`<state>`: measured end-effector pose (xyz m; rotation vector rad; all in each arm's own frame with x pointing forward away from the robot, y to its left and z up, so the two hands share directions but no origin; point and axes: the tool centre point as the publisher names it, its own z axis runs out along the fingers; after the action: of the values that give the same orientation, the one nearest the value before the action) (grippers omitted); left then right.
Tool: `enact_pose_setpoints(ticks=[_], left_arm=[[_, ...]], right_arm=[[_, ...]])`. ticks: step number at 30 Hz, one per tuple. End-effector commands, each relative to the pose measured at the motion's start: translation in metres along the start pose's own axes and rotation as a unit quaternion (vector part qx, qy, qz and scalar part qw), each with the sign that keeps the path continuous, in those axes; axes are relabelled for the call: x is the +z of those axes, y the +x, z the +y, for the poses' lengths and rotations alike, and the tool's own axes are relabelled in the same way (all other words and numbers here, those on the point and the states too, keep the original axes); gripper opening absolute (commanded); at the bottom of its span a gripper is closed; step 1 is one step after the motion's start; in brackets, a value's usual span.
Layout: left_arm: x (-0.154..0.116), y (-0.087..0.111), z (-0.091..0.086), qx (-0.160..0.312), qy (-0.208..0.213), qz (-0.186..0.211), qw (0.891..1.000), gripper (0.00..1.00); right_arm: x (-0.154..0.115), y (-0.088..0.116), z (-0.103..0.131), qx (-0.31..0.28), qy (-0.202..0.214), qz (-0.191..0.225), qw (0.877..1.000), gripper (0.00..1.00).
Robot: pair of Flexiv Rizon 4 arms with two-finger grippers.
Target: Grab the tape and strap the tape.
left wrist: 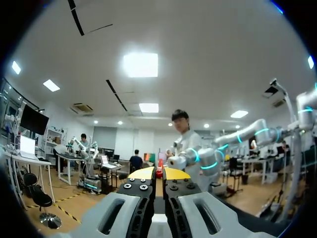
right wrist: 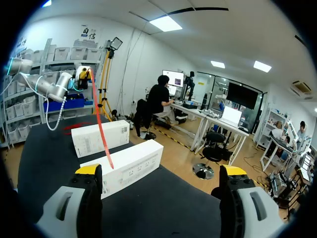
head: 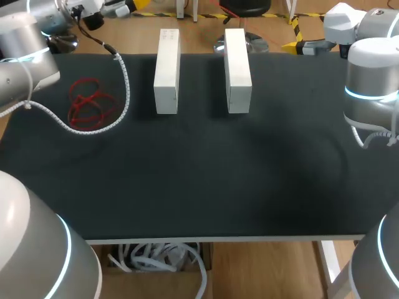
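The red tape (head: 90,104) lies in loose loops on the bench (head: 218,180), left of the left box (head: 166,68) and nearer the left arm (head: 22,62), whose left jaws seem closed on a red end of it, while the right jaws stand wide open.

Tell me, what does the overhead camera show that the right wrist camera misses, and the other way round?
Only the head view shows the right arm itself and the table down to its near edge. Only the right wrist view shows the left tool with a strand of red tape running down from it. Both show the two white boxes on the dark tabletop, and loops of that tape lying on the table beside them.
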<state>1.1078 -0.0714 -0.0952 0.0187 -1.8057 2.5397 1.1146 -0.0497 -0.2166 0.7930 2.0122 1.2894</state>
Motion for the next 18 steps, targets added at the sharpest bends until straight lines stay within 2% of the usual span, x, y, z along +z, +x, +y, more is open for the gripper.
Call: enact_pose_setpoints(ticks=[1, 9, 18], left_arm=[[0.005, 0.005, -0.003, 0.005, 0.001, -0.013, 1.000, 0.00], [0.010, 0.006, -0.020, 0.012, 0.024, -0.019, 0.999, 0.00], [0.012, 0.006, -0.022, 0.017, 0.027, -0.020, 0.999, 0.00]], right_arm=[[0.000, 0.000, 0.000, 0.000, 0.000, 0.000, 1.000, 1.00], [0.000, 0.000, 0.000, 0.000, 0.000, 0.000, 1.000, 1.00], [0.000, 0.000, 0.000, 0.000, 0.000, 0.000, 1.000, 1.00]])
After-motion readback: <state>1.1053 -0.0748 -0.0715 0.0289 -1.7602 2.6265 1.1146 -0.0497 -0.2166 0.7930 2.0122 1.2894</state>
